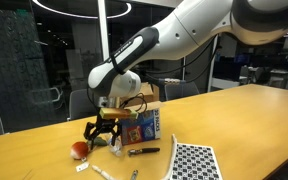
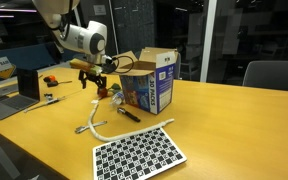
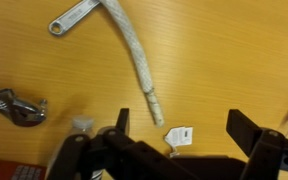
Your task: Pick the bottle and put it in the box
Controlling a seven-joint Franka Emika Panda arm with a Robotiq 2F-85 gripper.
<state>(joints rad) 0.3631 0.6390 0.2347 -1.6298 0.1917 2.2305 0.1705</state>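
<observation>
The box, an upright carton with a blue printed front and open brown flaps, stands mid-table in both exterior views. A small clear thing that looks like the bottle lies on the table by the box's foot. I can make out its top in the wrist view, beside the left finger. My gripper hangs open and empty above the table beside the box. In the wrist view its fingers straddle bare wood and a small white tag.
A red fruit-like thing and a black-handled tool lie near the box. A checkered sheet lies at the front. A white bent tube, a metal ring-ended tool and the metal head of the black-handled tool lie below my wrist. A laptop stands at the table's end.
</observation>
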